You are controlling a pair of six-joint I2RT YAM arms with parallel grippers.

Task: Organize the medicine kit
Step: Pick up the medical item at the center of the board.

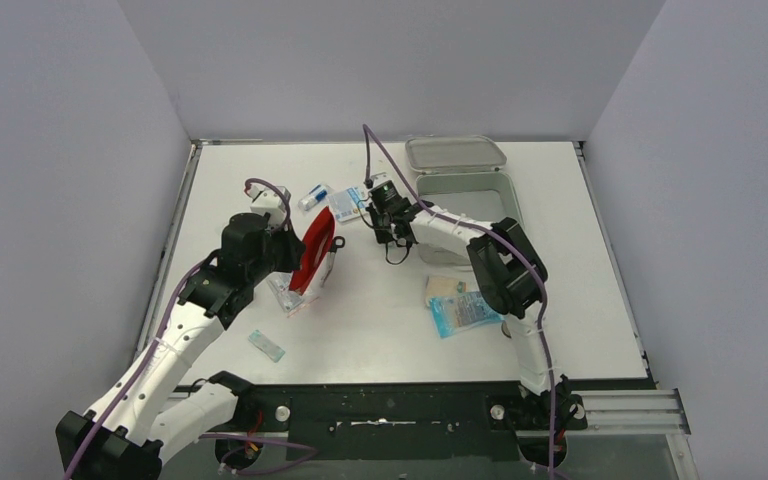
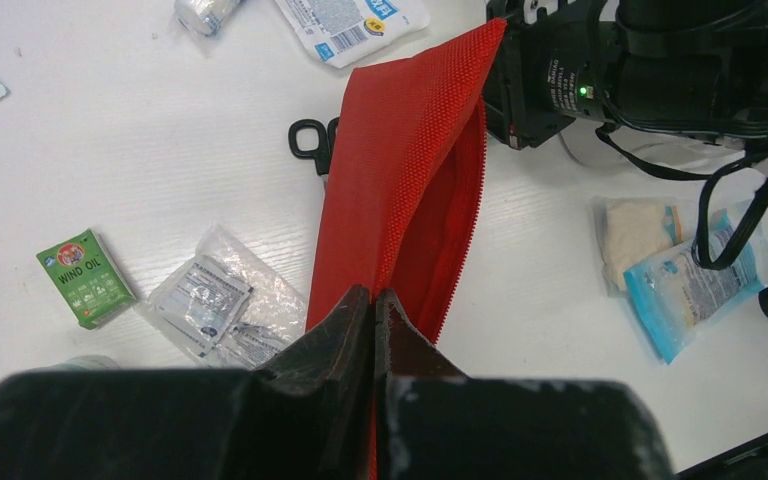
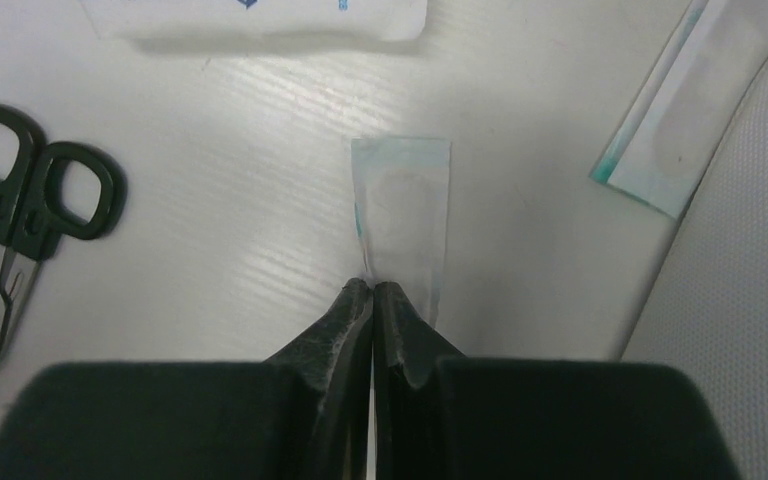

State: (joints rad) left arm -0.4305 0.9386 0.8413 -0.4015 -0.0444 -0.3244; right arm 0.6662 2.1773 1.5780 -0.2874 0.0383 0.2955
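The kit (image 1: 480, 195) stands open toward the back of the table (image 1: 390, 320), just right of centre, its lid (image 1: 455, 152) lying behind it. Just left of the kit, the right gripper (image 3: 373, 287) is clenched on the end of a plaster (image 3: 405, 200). Farther left of the kit, the left gripper (image 2: 373, 295) pinches the red pouch (image 2: 400, 170). A green box (image 2: 85, 277) beyond it reads "WIND OIL"; the other print is too small to read.
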